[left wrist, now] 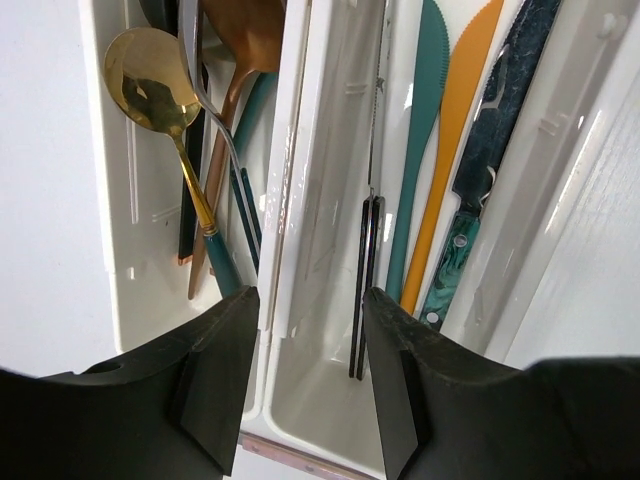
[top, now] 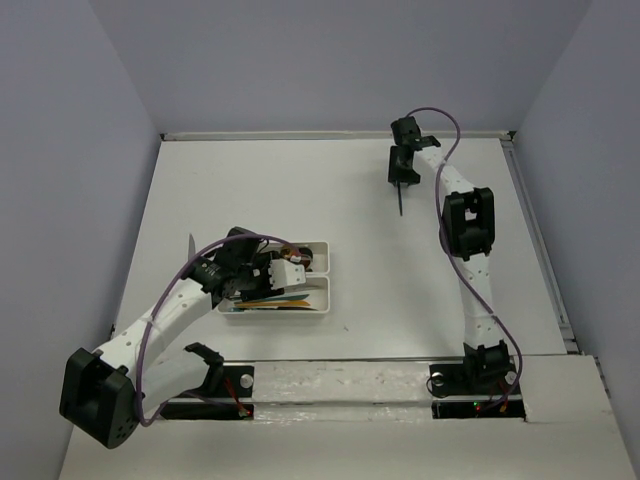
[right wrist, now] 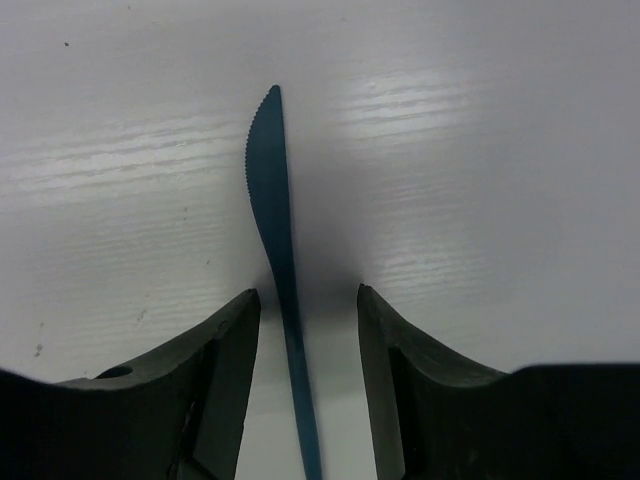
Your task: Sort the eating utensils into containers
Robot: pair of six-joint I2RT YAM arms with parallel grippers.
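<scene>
L claw apart, low over trays | R claw apart, stretched far, astride knife

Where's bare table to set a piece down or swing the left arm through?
Bare table spans from the trays out to the blue knife, and across the far-left corner. Crowded: both trays hold utensils, with the left fingers over them; the right fingers straddle the knife.

White trays hold a gold spoon, a teal knife, an orange knife and a swirly blue-green knife. Outside the trays: a dark teal knife.
</scene>
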